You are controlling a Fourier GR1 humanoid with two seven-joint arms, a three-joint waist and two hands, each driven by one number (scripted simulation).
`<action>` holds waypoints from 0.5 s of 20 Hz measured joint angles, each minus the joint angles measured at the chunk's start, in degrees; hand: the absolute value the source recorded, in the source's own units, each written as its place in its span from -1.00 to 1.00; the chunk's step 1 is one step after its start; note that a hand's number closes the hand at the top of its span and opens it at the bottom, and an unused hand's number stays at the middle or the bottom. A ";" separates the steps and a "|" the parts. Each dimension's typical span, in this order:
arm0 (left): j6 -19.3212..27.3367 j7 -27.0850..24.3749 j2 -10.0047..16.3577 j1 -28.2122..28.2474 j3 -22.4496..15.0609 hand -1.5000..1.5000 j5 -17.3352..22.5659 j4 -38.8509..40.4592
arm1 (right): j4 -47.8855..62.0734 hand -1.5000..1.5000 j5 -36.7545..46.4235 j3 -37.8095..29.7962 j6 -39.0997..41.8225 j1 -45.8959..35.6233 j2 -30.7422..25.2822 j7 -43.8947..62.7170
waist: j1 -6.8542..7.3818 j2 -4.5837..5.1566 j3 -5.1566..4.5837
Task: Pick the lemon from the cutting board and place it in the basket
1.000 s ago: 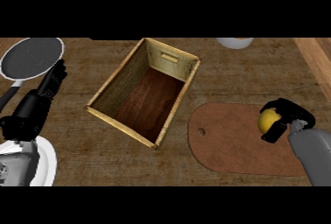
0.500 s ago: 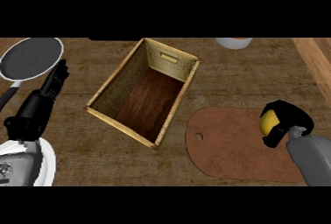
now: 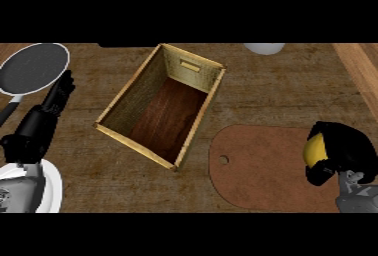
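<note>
- right hand has its fingers curled round the lemon, over the right end of the cutting board
- basket is on the table to the left, its near corner just beside the board
- left hand is far left with its fingers straight, next to a dark pan
- white bowl at the top edge

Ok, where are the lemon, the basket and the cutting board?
lemon (image 3: 316, 150), head view, its yellow skin.
basket (image 3: 168, 117), head view, its bare floor.
cutting board (image 3: 258, 165), head view, its bare middle.
</note>
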 measured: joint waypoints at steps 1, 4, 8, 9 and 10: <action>0.19 0.11 -0.27 0.14 -0.31 0.00 -0.26 -0.41 | -2.38 1.00 0.49 -0.61 -0.71 0.17 -0.30 0.50 | -0.04 -0.01 0.02; -0.37 0.13 0.07 0.49 0.07 0.00 0.24 -0.71 | -9.14 1.00 1.07 -2.96 -3.97 -1.65 0.52 2.05 | -0.14 -0.11 0.05; 0.03 -0.02 -0.39 0.37 -0.25 0.00 -0.23 -0.35 | -17.49 1.00 -1.70 -6.51 -8.52 -6.62 3.53 2.21 | -0.05 -0.13 0.07; -0.10 0.42 -0.39 0.01 -0.32 0.00 -0.13 -0.46 | -19.57 1.00 -2.80 -6.95 -8.94 -8.17 4.53 2.65 | 0.05 -0.14 0.07; 0.06 0.29 -0.58 0.05 -0.53 0.00 -0.38 -0.37 | -21.45 1.00 -3.80 -7.44 -8.75 -10.56 5.19 3.56 | 0.25 -0.13 0.06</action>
